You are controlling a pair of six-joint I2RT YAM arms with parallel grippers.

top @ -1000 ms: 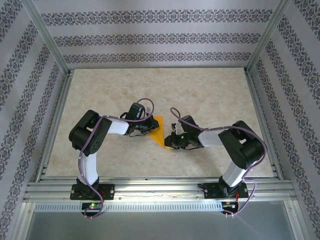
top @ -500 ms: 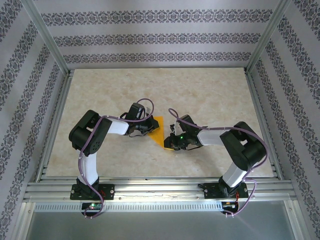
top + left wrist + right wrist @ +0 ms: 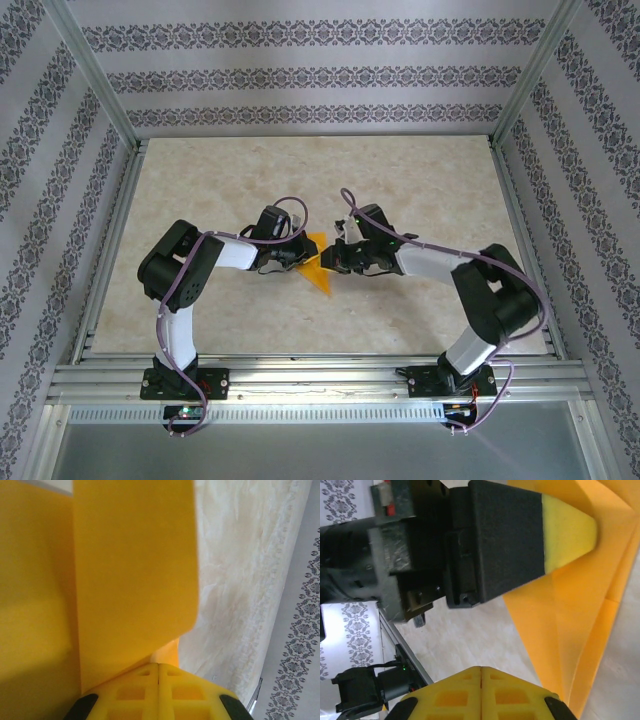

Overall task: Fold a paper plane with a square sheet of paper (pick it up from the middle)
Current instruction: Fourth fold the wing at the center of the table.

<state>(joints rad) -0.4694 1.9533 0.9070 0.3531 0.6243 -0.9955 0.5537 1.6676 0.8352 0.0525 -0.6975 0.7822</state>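
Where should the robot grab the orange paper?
Probably its lifted flap, coming from the right. The rest of the paper lies flat, with little to pinch, and the left gripper sits on its left side.

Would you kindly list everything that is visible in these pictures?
paper plane: one, orange-yellow, partly folded, table centre between the arms
table: one, beige marbled, inside the frame
frame: one, silver aluminium, around the table
walls: three, grey patterned stripes, behind and at both sides
left arm: one, black and white, near left, jaws shut, tip on the paper
right arm: one, black and white, near right, jaws shut beside the paper
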